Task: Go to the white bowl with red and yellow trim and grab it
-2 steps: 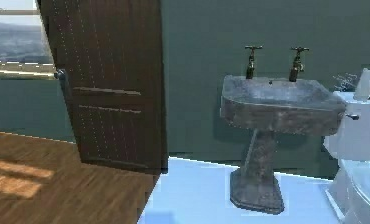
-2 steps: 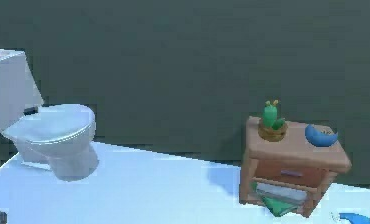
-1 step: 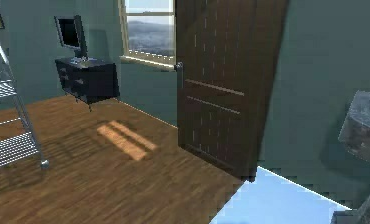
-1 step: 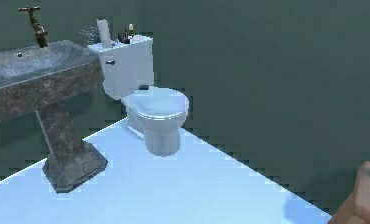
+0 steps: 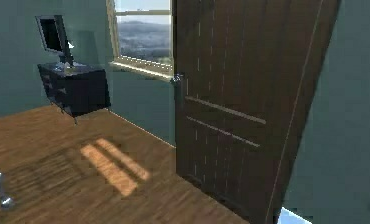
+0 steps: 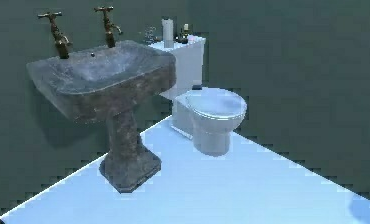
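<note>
**A:** How will the bowl handle once we reach it?

**B:** Going by the task's wording, I'd judge it to be glazed ceramic. That would make it stiff, fairly light, slick on the sides, and likely to chip or break if knocked or dropped. The rim is the place to take it, with one finger inside and one outside. The curved wall would probably slide out of a grip.

**A:** And where is it?

**B:** I cannot tell where it stands from here. I cannot tell the end effector's state either.

**A:** Then what does each view give us?

**B:** Biggest first. The forward view has a tall dark wooden door [image 5: 248, 100] close on the right, and nothing like it appears to the side. The arm side view has a mottled stone pedestal sink [image 6: 98, 80] near on the left. A white toilet [image 6: 208, 115] sits farther back to its right, on a pale blue floor [image 6: 243, 180].

**A:** So that's a bathroom on that side.

**B:** It looks so. The forward view has a wooden floor [image 5: 53, 150] instead, with a window [image 5: 143, 30] at the far wall. A dark cabinet [image 5: 75, 88] stands at the far left, with a monitor [image 5: 51, 37] on top.

**A:** Anything smaller?

**B:** Two brass taps [image 6: 55, 28] stand on the sink's back edge. A cluster of small things [image 6: 168, 33] sits on the toilet's cistern, too small to name.
</note>
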Available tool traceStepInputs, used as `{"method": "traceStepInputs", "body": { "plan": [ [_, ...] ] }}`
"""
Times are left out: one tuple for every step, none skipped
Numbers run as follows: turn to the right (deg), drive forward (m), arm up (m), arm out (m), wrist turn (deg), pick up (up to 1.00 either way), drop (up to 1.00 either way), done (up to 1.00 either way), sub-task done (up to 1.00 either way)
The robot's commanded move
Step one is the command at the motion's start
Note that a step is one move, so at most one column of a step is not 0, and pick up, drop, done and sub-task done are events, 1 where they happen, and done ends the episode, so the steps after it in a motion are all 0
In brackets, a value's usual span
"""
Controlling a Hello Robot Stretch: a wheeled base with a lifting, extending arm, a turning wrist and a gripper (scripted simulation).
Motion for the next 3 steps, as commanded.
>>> {"method": "traceStepInputs", "body": {
  "plan": [
    [-33.0, 0.0, 0.0, 0.0, 0.0, 0.0, 0.0, 0.0, 0.0],
    [0.0, 1.0, 0.0, 0.0, 0.0, 0.0, 0.0, 0.0, 0.0],
    [0.0, 0.65, 0.0, 0.0, 0.0, 0.0, 0.0, 0.0, 0.0]
  ]
}}
